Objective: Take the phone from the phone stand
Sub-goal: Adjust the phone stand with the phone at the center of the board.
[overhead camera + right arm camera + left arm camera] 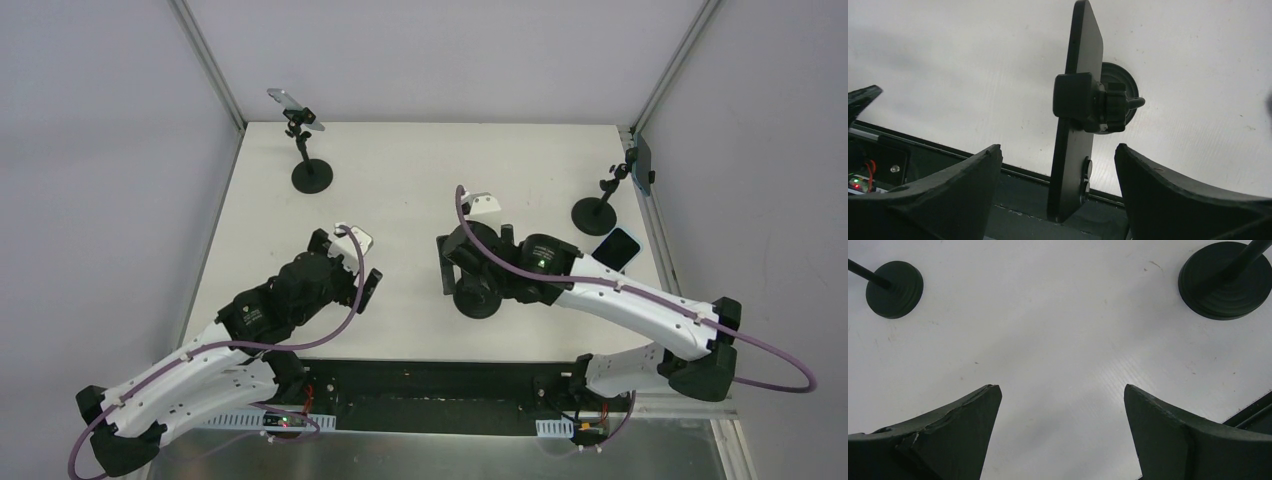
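A black phone point(1075, 150) stands edge-on in the clamp point(1080, 102) of a black phone stand, whose round base point(1122, 80) rests on the white table. My right gripper point(1057, 147) is open, one finger on each side of the phone's lower end, touching neither side. In the top view this gripper point(455, 262) sits over the middle stand's base point(478, 298). My left gripper point(345, 268) is open and empty over bare table to the left; it also shows in the left wrist view point(1062, 387).
A second stand point(311, 178) with a phone point(296, 110) is at the back left. A third stand point(594, 215) with a phone point(643, 163) is at the right edge. A loose phone point(614, 248) lies flat near it. Two stand bases point(895, 289) point(1226, 280) show ahead of the left gripper.
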